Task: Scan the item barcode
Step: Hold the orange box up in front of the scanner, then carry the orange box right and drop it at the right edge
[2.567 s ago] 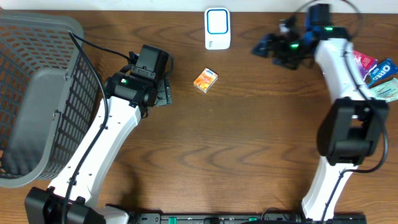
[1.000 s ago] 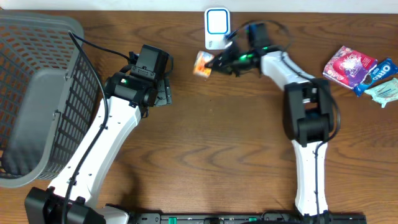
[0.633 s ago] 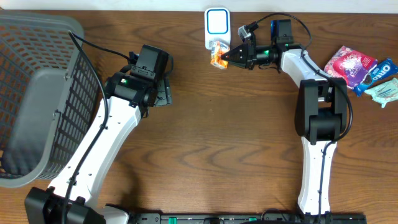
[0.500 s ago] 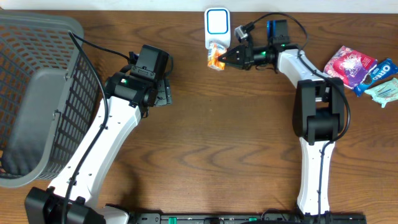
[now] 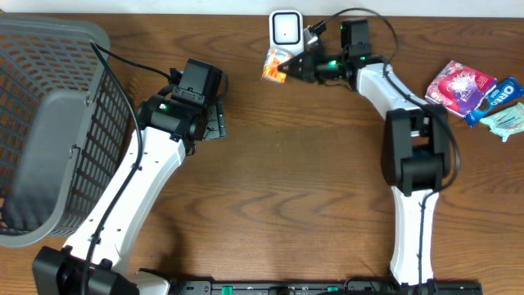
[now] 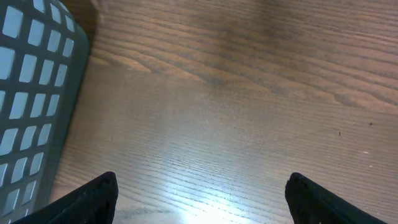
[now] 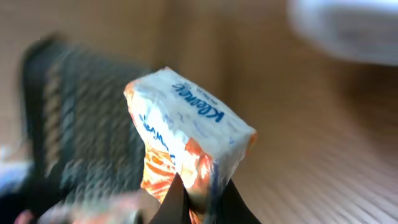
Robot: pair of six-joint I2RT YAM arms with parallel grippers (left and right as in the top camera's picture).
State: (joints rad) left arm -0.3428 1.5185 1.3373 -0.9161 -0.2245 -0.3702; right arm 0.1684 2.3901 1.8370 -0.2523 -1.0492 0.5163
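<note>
Now one tissue pack [image 5: 273,65] sits clamped in the right tool [image 5: 288,66], just in front of the lone scanner [image 5: 284,29] at the desk [image 5: 286,205] edge; left tool [image 6: 202,205] gapes over bare desk, farther left.

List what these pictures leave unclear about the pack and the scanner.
1. Barcode on the Kleenex pack: too small in the overhead view; the right wrist view shows only its logo faces.
2. Scanner: the right wrist view blurs it and the frame's top edge crops it.
3. Right end effector: the right wrist view's bottom edge cuts off all but its fingertips.
4. Green packet: overhead view, cropped by the right edge.
</note>
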